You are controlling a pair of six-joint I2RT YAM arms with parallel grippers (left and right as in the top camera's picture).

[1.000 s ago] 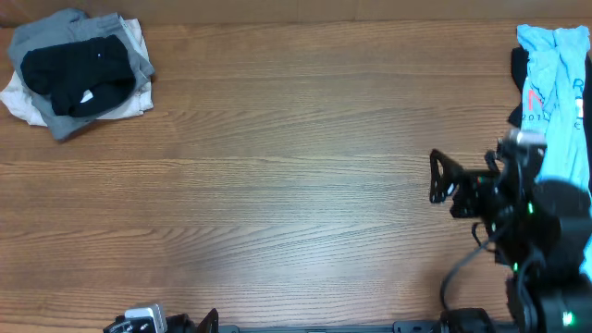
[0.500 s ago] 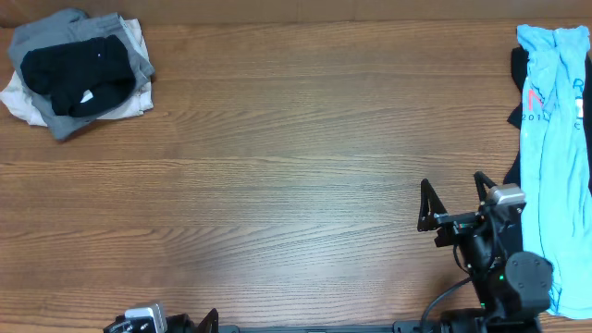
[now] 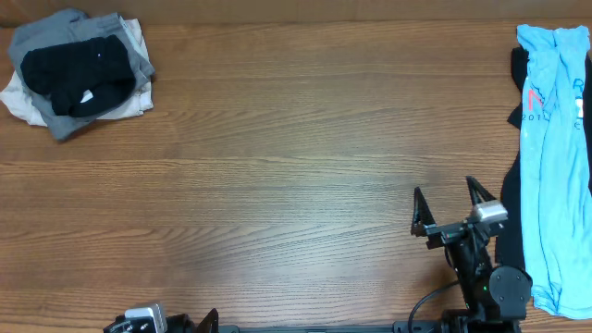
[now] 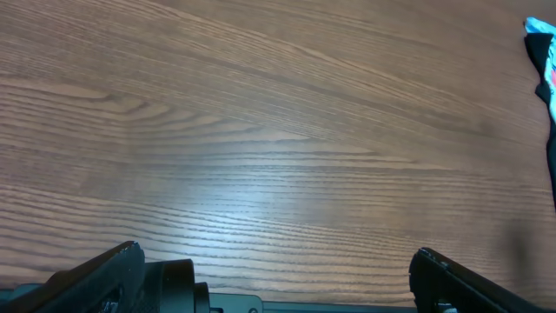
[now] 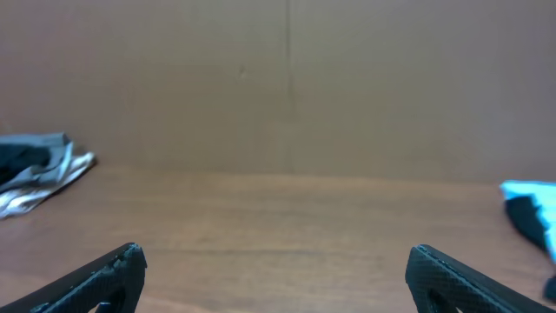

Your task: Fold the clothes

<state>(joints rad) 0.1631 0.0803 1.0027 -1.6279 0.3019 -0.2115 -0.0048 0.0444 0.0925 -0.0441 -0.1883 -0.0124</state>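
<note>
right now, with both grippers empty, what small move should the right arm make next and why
Probably swing the right gripper to its right, toward the light-blue shirt. Its jaws stand open and empty over bare table, and that shirt lies crumpled at the right edge, nearest this arm; the pile at the far left corner looks already stacked.

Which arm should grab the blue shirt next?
Right. The right gripper, open, is beside the blue shirt at the right edge of the table. The left gripper, also open, sits at the near-left edge, far from it.
</note>
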